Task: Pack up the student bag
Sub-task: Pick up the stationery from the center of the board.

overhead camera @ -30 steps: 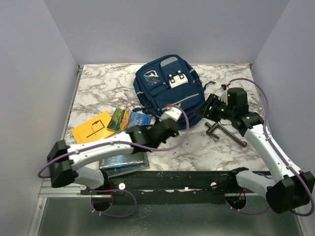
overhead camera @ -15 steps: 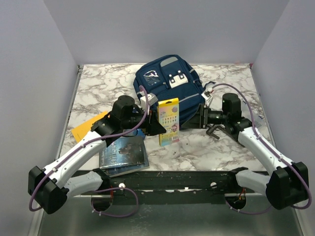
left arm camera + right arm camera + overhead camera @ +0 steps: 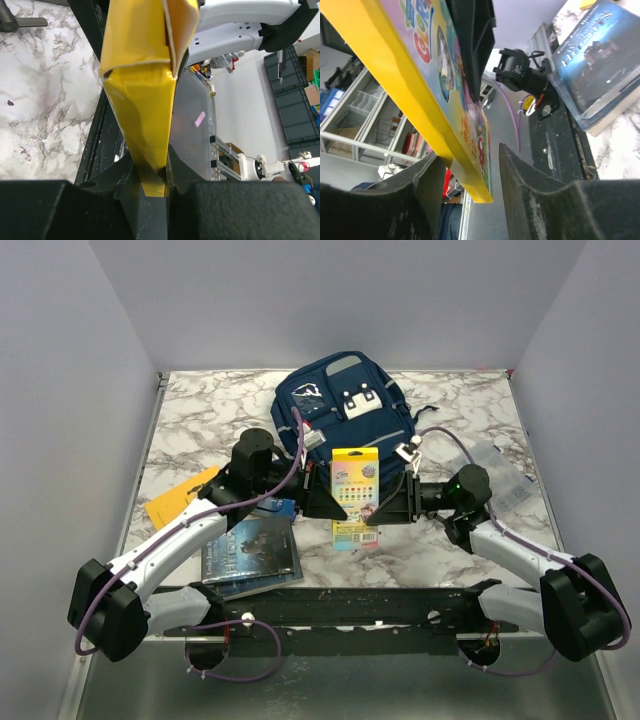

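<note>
Top external: left gripper (image 3: 322,496) clamps the yellow box (image 3: 355,490) upright; right gripper (image 3: 384,510) straddles it, jaws apart; student bag (image 3: 340,412) by table's (image 3: 200,410) far edge.

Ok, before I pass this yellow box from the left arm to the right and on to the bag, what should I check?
1. Left gripper clamped on the yellow box: ok, it pinches one edge.
2. Right gripper closed on the box: not ok, the jaws straddle it with a gap on one side.
3. Box off the table: ok, held upright between the arms.
4. Box end flap shut: not ok, one flap looks sprung in the left wrist view.
5. Student bag open to receive it: cannot tell.
</note>
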Tool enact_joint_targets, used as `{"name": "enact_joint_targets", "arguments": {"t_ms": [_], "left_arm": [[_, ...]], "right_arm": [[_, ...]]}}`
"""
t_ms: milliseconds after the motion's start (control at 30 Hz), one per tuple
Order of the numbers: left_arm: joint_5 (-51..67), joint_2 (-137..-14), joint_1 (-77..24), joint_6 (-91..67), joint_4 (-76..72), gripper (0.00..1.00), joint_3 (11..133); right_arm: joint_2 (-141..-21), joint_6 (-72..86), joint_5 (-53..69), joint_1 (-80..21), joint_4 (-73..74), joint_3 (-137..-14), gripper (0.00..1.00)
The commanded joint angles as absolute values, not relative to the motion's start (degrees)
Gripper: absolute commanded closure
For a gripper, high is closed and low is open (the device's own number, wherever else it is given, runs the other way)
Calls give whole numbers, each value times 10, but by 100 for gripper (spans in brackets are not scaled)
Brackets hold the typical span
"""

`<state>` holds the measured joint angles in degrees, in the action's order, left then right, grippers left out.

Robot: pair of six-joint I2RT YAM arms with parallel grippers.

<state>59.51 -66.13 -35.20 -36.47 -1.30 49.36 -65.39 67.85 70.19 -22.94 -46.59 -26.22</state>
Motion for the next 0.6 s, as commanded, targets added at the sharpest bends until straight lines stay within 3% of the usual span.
{"name": "enact_joint_targets", "arguments": {"t_ms": [0,167,233,567], "left_arm": [[644,-670,-347,-381,-71,81,510],[644,-685,-348,-392,-74,81,515],[647,-688,-348,-396,-74,80,519],[647,-704,-355,-407,-74,78,530]], "right_arm": [[-681,854,718,-233,-747,-223,56],[-713,947,710,-234,-888,-214,58],[-714,941,702,-234,-872,-218,58],[-621,683,649,-236,-438,-277,60]]}}
